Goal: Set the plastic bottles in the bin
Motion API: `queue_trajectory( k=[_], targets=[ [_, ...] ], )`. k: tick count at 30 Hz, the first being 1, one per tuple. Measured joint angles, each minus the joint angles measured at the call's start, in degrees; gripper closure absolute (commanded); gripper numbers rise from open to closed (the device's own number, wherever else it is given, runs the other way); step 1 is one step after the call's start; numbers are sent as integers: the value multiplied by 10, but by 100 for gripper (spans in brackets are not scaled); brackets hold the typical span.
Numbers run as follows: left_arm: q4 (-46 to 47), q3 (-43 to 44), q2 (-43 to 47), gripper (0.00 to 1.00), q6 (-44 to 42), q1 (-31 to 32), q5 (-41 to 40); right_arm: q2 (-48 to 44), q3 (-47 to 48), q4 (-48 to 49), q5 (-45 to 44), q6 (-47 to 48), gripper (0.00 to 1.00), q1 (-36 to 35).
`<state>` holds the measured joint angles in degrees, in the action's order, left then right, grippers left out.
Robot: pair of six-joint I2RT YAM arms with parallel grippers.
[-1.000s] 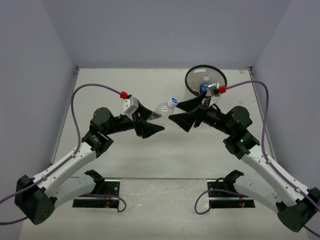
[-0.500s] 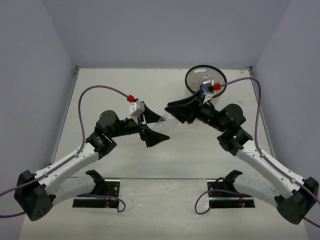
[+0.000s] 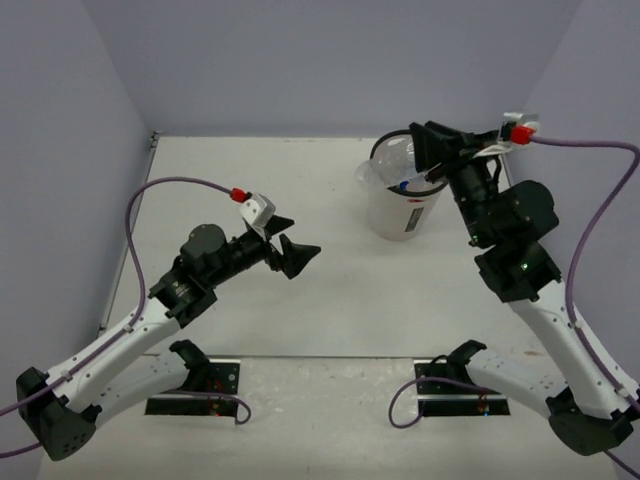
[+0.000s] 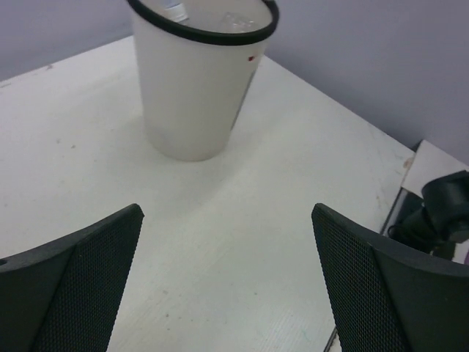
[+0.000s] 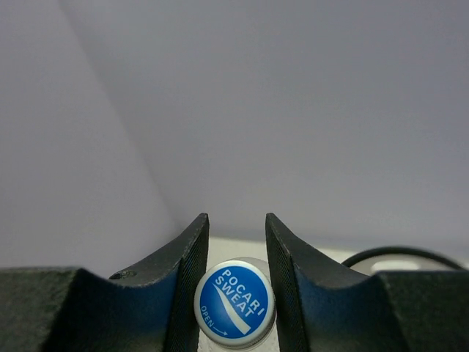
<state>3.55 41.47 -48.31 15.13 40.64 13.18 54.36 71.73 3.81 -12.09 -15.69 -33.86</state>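
Right gripper (image 5: 236, 218) pinches one bottle (image 5: 234, 303) up at the bin; left gripper (image 3: 296, 238) is spread wide with nothing in it.

The right gripper's two black fingers press on the bottle just below its cap. From there the right arm drops steeply from a high, bent elbow to its base at the near right, so the bottle sits up at the rim of the bin (image 3: 395, 215), at the far right of the table (image 3: 330, 300). The left gripper hangs over mid-table, pointing toward the bin and well apart from it, and its arm stretches low from the near-left base. In view are one bin, standing upright, and one held bottle. Something blue and white shows at the bin's mouth, but how many bottles lie inside cannot be told. The blue cap reads "POCARI SWEAT" and "OPEN". The bin's small dark side label is too small to read.
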Motion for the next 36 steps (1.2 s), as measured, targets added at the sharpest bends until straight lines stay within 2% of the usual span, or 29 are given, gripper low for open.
queue_trajectory(
  k=[5, 10, 18, 23, 27, 29, 30, 31, 34, 35, 36],
  targets=[
    [-24, 0, -1, 0, -3, 0, -67, 74, 113, 6, -77, 69, 100, 57],
    [-50, 0, -15, 0, -8, 0, -89, 173, 172, 9, -109, 105, 100, 92],
    [-55, 0, -15, 0, -11, 0, -92, 291, 164, -6, -92, 118, 100, 118],
    [-52, -1, -11, 0, -12, 0, -95, 308, 126, 1, -73, 93, 100, 139],
    [-50, -1, -11, 0, -12, 0, -94, 312, 86, 7, -10, 60, 100, 162],
    [-49, -1, -11, 0, -12, 0, -93, 320, 70, 14, 14, 48, 97, 172],
    [-49, -1, -11, 0, -12, 0, -92, 324, 64, 17, 24, 43, 92, 176],
    [-49, -1, -11, 0, -12, 0, -91, 329, 58, 21, 32, 38, 82, 179],
    [-46, -3, -10, 0, -12, 0, -91, 337, 48, 43, 41, 28, 43, 183],
    [-43, -6, -9, 0, -12, 0, -91, 337, 46, 45, 41, 24, 27, 184],
    [-42, -10, -8, 0, -12, 0, -91, 337, 44, 45, 42, 21, 22, 184]
  ],
)
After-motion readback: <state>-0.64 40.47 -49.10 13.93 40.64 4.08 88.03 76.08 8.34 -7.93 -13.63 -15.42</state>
